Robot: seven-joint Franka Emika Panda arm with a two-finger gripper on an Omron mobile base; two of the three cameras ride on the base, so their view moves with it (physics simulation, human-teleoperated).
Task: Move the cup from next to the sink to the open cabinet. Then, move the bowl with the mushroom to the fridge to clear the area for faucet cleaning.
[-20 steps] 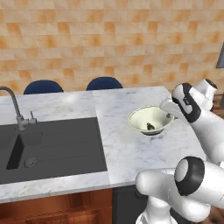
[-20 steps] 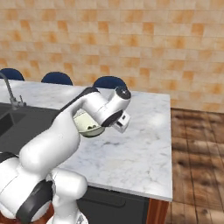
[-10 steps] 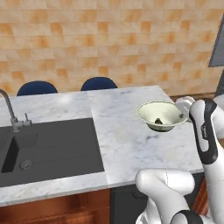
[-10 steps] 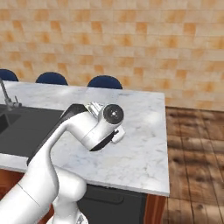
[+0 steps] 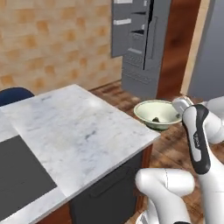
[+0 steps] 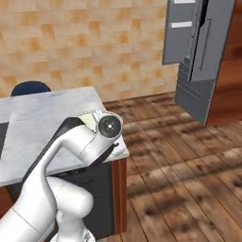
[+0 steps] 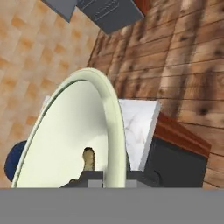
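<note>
Carrying the bowl (image 5: 158, 114) with the mushroom (image 5: 155, 119) inside, I hold it in the air just past the marble counter (image 5: 83, 127) corner, above the wooden floor (image 6: 189, 156). My gripper (image 7: 114, 176) is clamped on the near rim. The fridge (image 5: 139, 41) stands open, far right. Recommended: keep the bowl level; approach a shelf slowly. No legible labels.

Beyond the end effector (image 7: 114, 177), the bowl (image 5: 158, 114) looks smooth and glazed; the tabletop (image 5: 78, 131) is polished white marble; the floor (image 6: 189, 160) is grained wood planks; the fridge (image 6: 201, 52) is matt grey; the wall (image 6: 85, 42) is tan tile
</note>
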